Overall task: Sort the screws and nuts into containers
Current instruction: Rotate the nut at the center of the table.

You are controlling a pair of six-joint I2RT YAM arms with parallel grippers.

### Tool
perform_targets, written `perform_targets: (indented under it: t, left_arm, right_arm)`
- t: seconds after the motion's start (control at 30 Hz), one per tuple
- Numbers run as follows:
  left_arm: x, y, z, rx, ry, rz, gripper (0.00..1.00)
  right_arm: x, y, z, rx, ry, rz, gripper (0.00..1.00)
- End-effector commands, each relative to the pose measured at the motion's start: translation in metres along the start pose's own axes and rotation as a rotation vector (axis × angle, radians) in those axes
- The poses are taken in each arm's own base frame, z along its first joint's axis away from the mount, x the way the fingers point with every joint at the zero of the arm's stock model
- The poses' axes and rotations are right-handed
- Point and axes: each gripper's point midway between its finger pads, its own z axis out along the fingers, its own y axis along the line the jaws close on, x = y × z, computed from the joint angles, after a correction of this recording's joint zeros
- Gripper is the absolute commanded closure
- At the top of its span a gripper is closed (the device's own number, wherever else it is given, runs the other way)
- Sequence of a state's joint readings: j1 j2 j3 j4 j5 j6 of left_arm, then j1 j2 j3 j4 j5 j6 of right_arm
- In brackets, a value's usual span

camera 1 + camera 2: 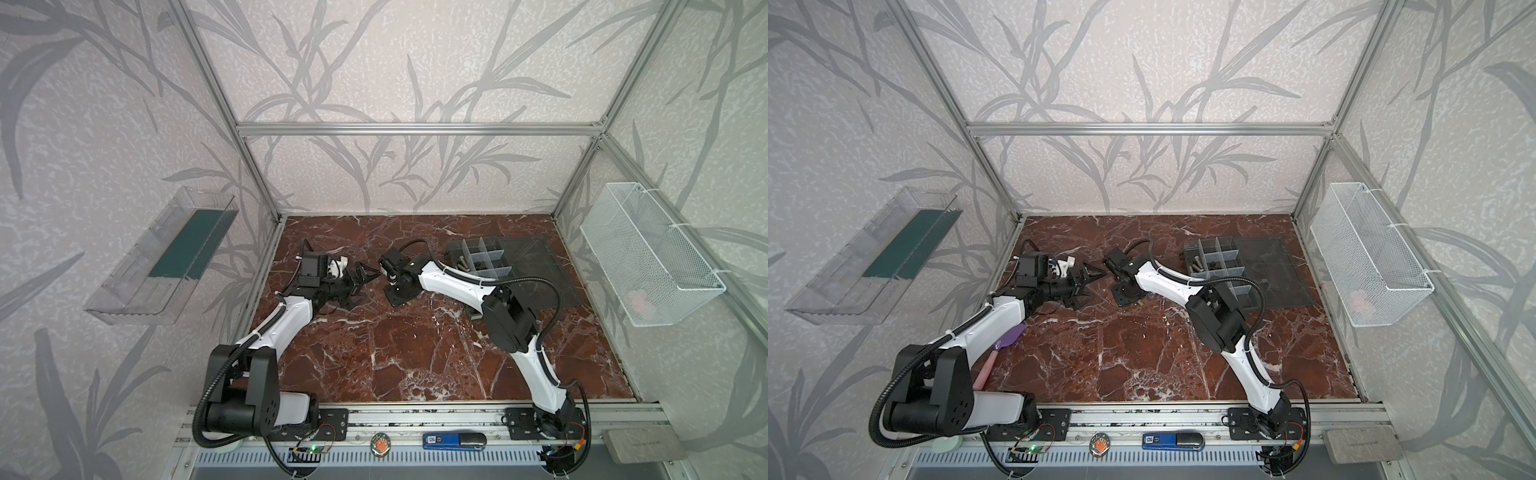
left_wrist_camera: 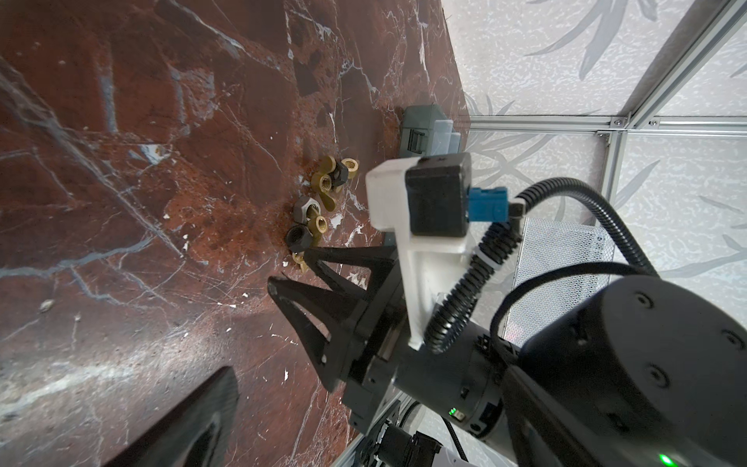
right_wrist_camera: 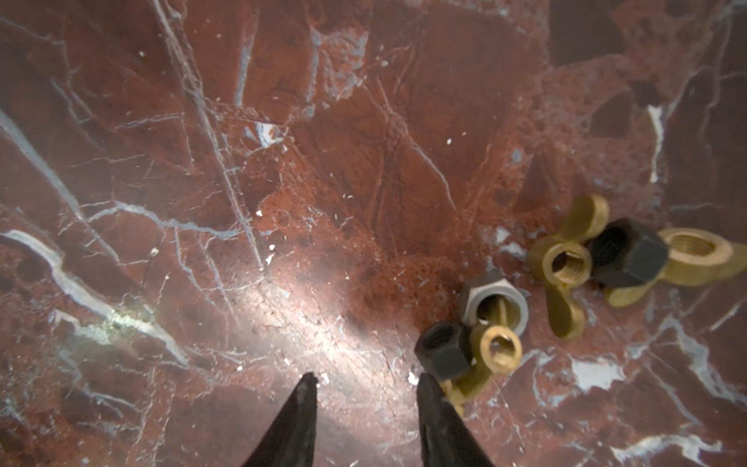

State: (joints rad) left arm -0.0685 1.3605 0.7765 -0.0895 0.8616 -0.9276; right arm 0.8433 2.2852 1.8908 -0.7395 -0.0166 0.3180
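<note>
A cluster of nuts lies on the red marble table: two black hex nuts (image 3: 442, 351), a grey hex nut (image 3: 493, 307) and brass wing nuts (image 3: 566, 263). My right gripper (image 3: 366, 382) points down at the table, open, with bare marble between its tips; one fingertip (image 3: 424, 384) stands right beside a black nut. In the left wrist view the same nuts (image 2: 319, 202) lie just past the right gripper (image 2: 291, 271). My left gripper (image 1: 372, 284) hovers wide open to the left, holding nothing. The containers (image 1: 482, 257) sit at the back right, and one compartment holds screws (image 1: 463, 262).
The organizer's smoky lid (image 1: 536, 266) lies open flat to the right. A white mesh basket (image 1: 648, 257) hangs on the right wall and a clear bin (image 1: 166, 253) on the left wall. A purple spatula (image 1: 1000, 349) lies beside the left arm.
</note>
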Motion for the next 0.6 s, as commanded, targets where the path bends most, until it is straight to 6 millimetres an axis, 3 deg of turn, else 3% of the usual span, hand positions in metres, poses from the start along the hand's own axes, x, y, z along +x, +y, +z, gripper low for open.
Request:
perform_targets:
  t: [0.0, 0.2, 0.57]
  left_arm:
    - [0.002, -0.006, -0.005, 0.028, -0.002, 0.016, 0.01]
    - [0.003, -0.005, -0.005, 0.024, 0.001, 0.019, 0.0]
    - [0.001, -0.006, -0.003, 0.023, -0.002, 0.016, 0.01]
  right_arm:
    - [-0.003, -0.006, 0.006, 0.023, 0.012, 0.007, 0.58]
    - [-0.003, -0.023, 0.005, 0.089, 0.027, -0.008, 0.58]
    - [-0.005, -0.04, -0.014, 0.107, -0.002, 0.006, 0.58]
